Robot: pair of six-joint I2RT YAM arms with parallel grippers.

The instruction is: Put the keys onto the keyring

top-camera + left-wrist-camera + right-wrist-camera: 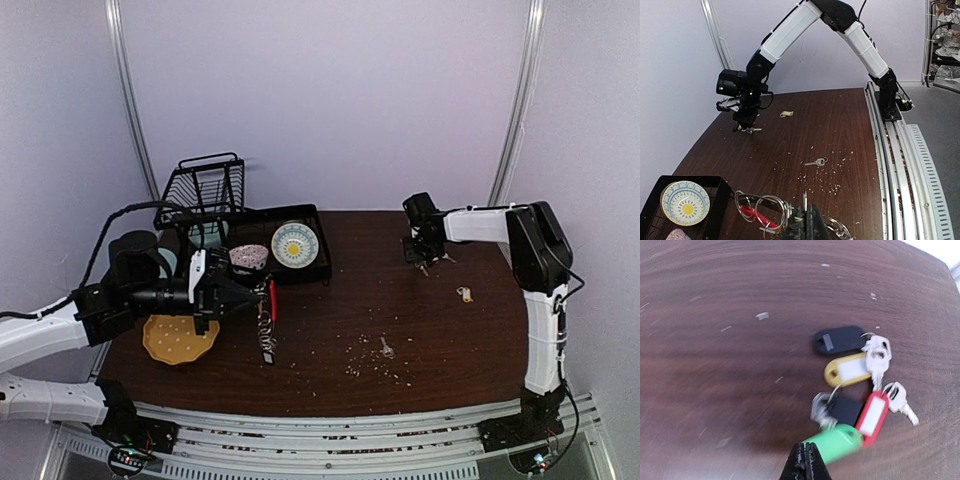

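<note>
Hanging from the left jaws, which are closed tight on its silvery rings, the keyring (267, 325) is at about 9 o'clock on the counter (400, 330); its red clip (273, 299) lies just beside the jaw tips and its chain dangles below them.

The right jaws are pressed fully together over a bunch of keys (877, 357) at about 2 o'clock on the counter. In the right wrist view their tips meet the near end of a green tag (837, 442), which is blurred; I cannot tell whether it is actually pinched. Fanned out from the tips toward 1 o'clock are a red tag (872, 415), a yellow tag (847, 370) and a black tag (839, 339), each beside a small silver key.

A loose silver key (386, 348) lies alone at about 5 o'clock among pale crumbs; a yellow-tagged key (465, 293) lies at 3 o'clock, apart from the bunch.

At 10 o'clock a black tray (322, 250) holds a patterned plate (295, 244) and a small bowl (249, 257); a wire basket (205, 190) stands behind it, and a yellow plate (180, 340) lies at 8 o'clock.
</note>
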